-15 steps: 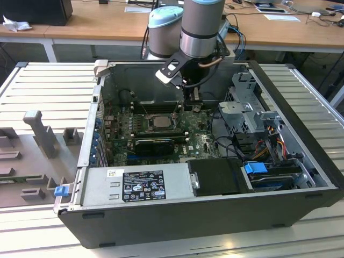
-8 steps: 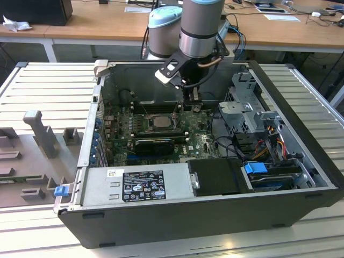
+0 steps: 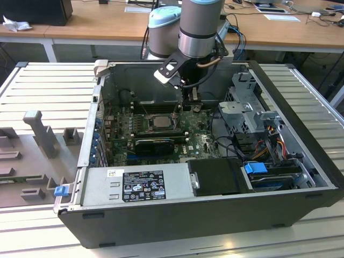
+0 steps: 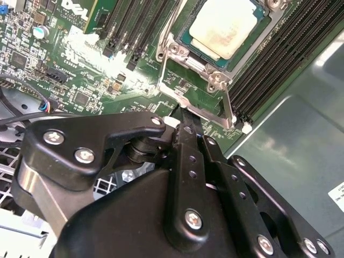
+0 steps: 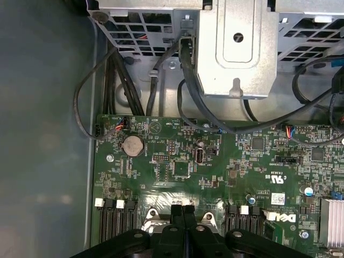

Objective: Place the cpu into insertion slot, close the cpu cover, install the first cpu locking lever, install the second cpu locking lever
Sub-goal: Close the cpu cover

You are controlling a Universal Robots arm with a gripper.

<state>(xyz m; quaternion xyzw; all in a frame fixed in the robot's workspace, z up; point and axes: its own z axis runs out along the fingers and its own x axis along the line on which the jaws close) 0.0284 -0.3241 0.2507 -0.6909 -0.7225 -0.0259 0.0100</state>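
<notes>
A ribbed, silver-grey metal table (image 3: 48,86) carried the work. An open black computer case (image 3: 215,215) lay on its side across the middle of it. Beside the case, at the exterior view's left, sat a flat grey fixture plate (image 3: 21,177) with upright grey blocks (image 3: 40,131).

the cpu (image 3: 159,120) lies within the cpu cover (image 4: 215,80); in the exterior view the graphics card (image 3: 156,144) is at its 6 o'clock, the drive cage (image 3: 247,107) at 3 o'clock.
</notes>
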